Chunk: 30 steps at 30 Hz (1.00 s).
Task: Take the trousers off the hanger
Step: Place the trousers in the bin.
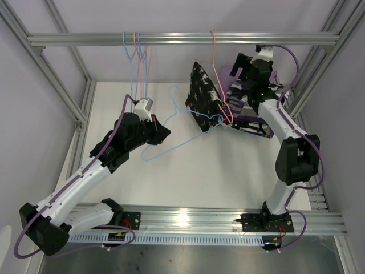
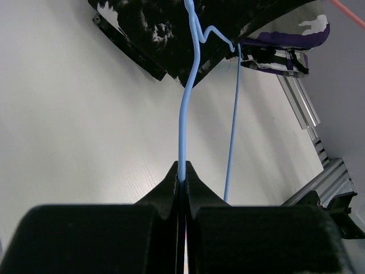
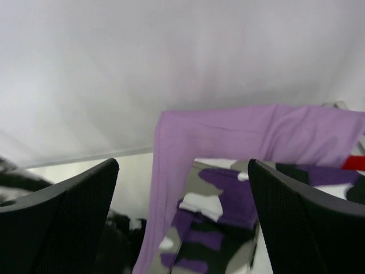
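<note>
**Black blotched trousers on the pink hanger, right arm over the pile**

The left fingers are clenched on the thin wire of a blue hanger, which runs away from them and up to the black trousers with white blotches. That garment is draped over a pink hanger and is held tilted above the tabletop, near the middle of the back.

The pink hanger hangs from the overhead rail and shows just beside the black cloth on its right. Its lower end meets the blue wire at the cloth's lower corner. Whether the two wires are hooked together cannot be told.

Further left, spare blue and pink hangers dangle from the same rail, behind the left arm.

The right fingers are spread wide and released, with nothing between them. They hover over a pile at the back right of the tabletop. There the lilac trousers lie against the purple-white-black print trousers, and a sliver of red cloth shows at the edge of the right wrist view.
</note>
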{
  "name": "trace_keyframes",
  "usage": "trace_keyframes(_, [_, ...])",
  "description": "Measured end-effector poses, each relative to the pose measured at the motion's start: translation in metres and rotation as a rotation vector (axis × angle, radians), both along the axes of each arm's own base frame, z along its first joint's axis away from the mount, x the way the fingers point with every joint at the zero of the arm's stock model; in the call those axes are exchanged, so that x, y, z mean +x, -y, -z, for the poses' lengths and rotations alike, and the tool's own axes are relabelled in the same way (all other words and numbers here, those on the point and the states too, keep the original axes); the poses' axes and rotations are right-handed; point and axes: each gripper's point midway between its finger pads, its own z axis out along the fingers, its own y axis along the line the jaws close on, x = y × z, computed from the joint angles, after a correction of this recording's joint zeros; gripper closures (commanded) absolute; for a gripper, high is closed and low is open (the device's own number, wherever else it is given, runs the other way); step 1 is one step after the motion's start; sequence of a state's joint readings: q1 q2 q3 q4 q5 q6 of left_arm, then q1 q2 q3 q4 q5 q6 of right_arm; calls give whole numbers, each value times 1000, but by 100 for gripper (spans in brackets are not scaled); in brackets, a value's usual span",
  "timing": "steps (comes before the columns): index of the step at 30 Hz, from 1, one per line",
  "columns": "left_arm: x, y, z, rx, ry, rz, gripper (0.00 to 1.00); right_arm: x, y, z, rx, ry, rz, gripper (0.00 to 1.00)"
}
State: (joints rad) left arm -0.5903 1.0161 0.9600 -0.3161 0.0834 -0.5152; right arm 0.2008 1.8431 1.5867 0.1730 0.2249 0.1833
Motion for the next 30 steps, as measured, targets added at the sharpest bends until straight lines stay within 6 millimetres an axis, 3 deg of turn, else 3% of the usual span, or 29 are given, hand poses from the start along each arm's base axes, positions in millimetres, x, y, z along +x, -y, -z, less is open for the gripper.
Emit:
trace_keyframes(2, [0,0,0,0,0,0,100,-15,2,-11,1,-1,2,1])
trace_keyframes(6, [-1,0,-3,-5,7,1,100,-38,12,3,-1,-29,33,1])
trace_keyframes(9, [-3,-1,-6,-11,15,3,100,-50,20,44,8,-97,55,1])
trace_keyframes(12, [-3,-2,-8,-14,20,3,100,-50,25,107,7,-225,71,1])
trace_keyframes(15, [-3,-2,-9,-16,23,3,100,-47,26,154,-6,-317,77,1])
trace_keyframes(24, [-4,-1,-11,-20,24,11,100,-53,25,147,8,-318,72,1])
trace_keyframes(30, [-4,-2,-15,-13,46,14,100,-90,28,124,45,-322,68,1])
